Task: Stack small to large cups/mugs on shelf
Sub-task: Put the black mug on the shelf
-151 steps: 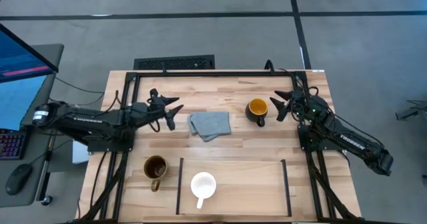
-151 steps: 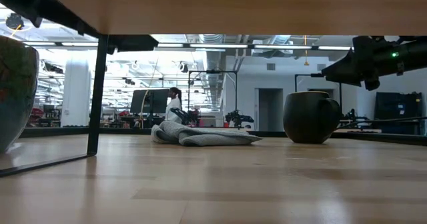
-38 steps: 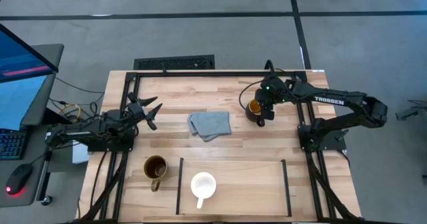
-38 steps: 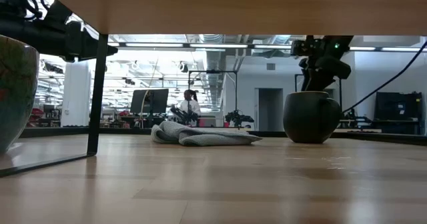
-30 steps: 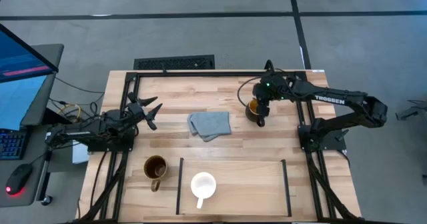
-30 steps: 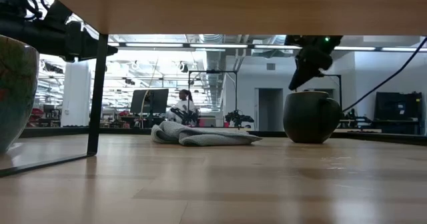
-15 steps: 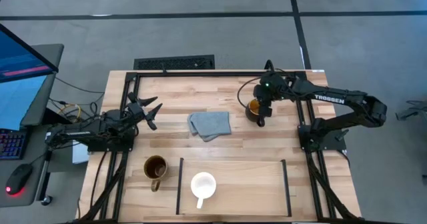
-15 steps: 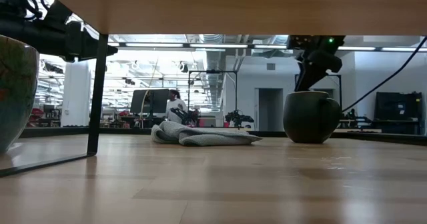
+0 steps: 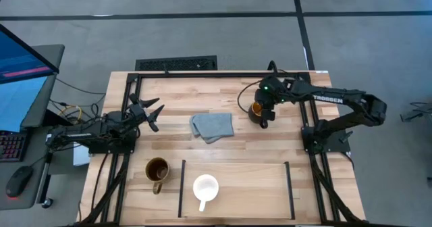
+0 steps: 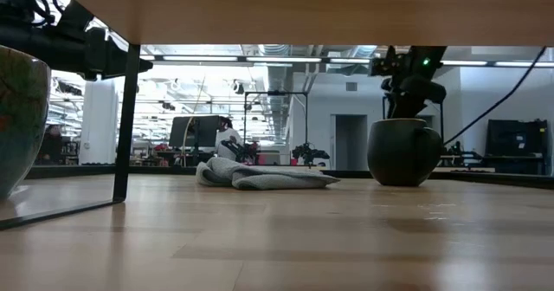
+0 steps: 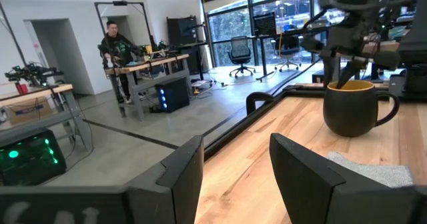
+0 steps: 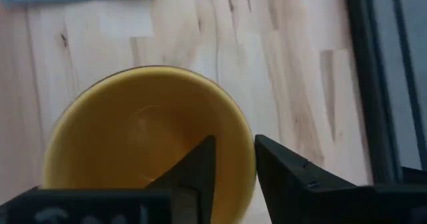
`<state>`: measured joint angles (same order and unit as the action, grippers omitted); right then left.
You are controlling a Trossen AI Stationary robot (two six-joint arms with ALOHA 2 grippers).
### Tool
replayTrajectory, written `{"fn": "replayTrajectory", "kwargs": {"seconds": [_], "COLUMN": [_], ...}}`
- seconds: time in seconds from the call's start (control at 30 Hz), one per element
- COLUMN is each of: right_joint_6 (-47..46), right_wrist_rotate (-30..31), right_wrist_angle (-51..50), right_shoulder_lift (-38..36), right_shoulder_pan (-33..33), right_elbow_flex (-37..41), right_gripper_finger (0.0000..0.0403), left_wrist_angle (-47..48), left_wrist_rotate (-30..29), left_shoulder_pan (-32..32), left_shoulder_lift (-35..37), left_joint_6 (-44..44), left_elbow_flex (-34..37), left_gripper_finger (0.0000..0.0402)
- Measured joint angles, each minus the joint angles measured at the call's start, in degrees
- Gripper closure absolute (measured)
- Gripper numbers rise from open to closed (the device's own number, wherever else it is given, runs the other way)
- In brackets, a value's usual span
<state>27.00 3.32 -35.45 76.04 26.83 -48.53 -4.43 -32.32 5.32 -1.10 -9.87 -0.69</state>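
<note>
The dark mug with the yellow inside (image 9: 256, 109) stands on its base at the table's far right; it also shows in the low view (image 10: 402, 154) and the left wrist view (image 11: 353, 111). My right gripper (image 12: 235, 141) points down over it, open a little, one finger inside the mug and one outside its rim. The white mug (image 9: 205, 188) stands on the shelf (image 9: 250, 186) between the two black bars. The brownish mug (image 9: 157, 169) stands left of the left bar. My left gripper (image 9: 151, 112) waits open at the left, touching nothing. My right gripper straddles the dark mug's rim (image 12: 245, 159) on the side toward the table's far edge, coming from above and pointing down. One finger (image 12: 197, 174) is inside the yellow hollow, the other (image 12: 287, 171) outside. I cannot tell whether either finger touches the wall. The mug stands on the table.
A crumpled grey cloth (image 9: 212, 126) lies at the table's middle, left of the dark mug. The black metal frame (image 9: 223, 73) runs along the table's far edge and sides. The two thin black bars (image 9: 182, 186) (image 9: 290, 186) bound the shelf.
My right gripper has turned from about level to pointing steeply down over the dark mug and has come down, so that one finger now reaches inside the mug. The mug has stayed where it was.
</note>
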Motion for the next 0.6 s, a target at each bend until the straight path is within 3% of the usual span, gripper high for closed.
{"fn": "replayTrajectory", "kwargs": {"seconds": [0.6], "right_joint_6": [1.2], "right_wrist_rotate": [0.0], "right_wrist_angle": [-13.6], "right_shoulder_lift": [14.7], "right_shoulder_pan": [0.2], "right_elbow_flex": [-12.7], "right_gripper_finger": [0.0291], "left_wrist_angle": [0.0], "left_wrist_rotate": [0.0], "left_shoulder_pan": [0.0], "left_shoulder_lift": [0.0], "left_joint_6": [-0.1], "left_elbow_flex": [0.0], "left_gripper_finger": [0.0236]}}
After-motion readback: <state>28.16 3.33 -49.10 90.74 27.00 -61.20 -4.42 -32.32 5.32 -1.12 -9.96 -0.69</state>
